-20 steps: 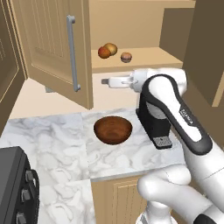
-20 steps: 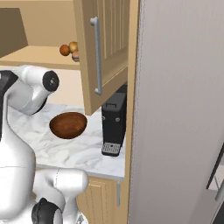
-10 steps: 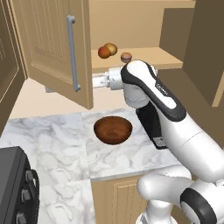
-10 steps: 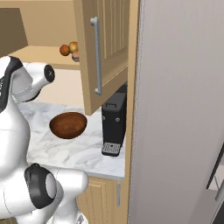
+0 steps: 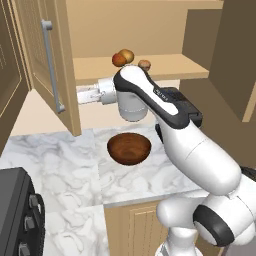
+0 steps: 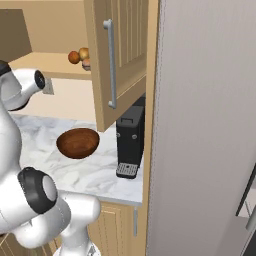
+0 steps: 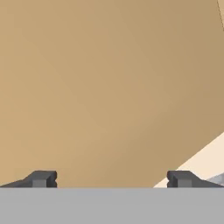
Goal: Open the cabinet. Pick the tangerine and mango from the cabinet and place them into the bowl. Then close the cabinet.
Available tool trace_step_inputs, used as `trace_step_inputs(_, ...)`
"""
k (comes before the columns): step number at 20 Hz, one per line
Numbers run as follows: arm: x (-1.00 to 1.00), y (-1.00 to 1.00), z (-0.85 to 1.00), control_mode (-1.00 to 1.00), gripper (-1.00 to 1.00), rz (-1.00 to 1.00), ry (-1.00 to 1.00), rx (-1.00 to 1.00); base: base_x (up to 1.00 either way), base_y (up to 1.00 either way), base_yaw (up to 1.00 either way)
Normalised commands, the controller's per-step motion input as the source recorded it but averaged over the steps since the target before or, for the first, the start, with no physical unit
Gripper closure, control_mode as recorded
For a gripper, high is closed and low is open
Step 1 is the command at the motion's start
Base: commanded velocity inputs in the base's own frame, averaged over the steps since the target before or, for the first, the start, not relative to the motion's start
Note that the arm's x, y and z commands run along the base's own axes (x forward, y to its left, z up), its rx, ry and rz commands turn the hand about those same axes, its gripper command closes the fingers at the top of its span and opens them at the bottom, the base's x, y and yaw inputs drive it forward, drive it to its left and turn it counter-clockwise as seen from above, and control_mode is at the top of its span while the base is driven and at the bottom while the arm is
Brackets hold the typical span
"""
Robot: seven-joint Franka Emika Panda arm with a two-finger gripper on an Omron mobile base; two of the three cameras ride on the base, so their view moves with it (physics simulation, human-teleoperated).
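The cabinet (image 5: pixel 45 75) stands open, so its shelf is reachable; the pincer (image 7: pixel 111 178), released and empty, faces the left door; tangerine (image 5: pixel 118 60) and mango (image 5: pixel 127 54) sit on the shelf above the bowl (image 5: pixel 129 148) on the worktop (image 5: pixel 65 160).

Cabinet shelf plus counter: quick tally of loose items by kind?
Fruit on the cabinet shelf: 2, an orange tangerine and a yellow-brown mango
Small brown item beside the fruit, kind unclear: 1
Bowl on the counter: 1
Black appliance on the counter: 1
Total: 5
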Motion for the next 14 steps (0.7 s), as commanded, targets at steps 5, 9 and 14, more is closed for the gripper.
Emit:
trace_step_inputs(5,0.02,-0.27,0.01,-1.00,-1.00,-0.01,0.02,0.00,0.00,0.00,0.00)
trace_step_inputs(9,0.01,-1.00,0.18,-1.00,-1.00,-0.15,-0.08,0.03,0.00,0.00,0.00)
trace_step_inputs(14,-0.18,-0.90,0.13,-1.00,-1.00,-0.33,-0.14,0.00,0.00,0.00,0.00)
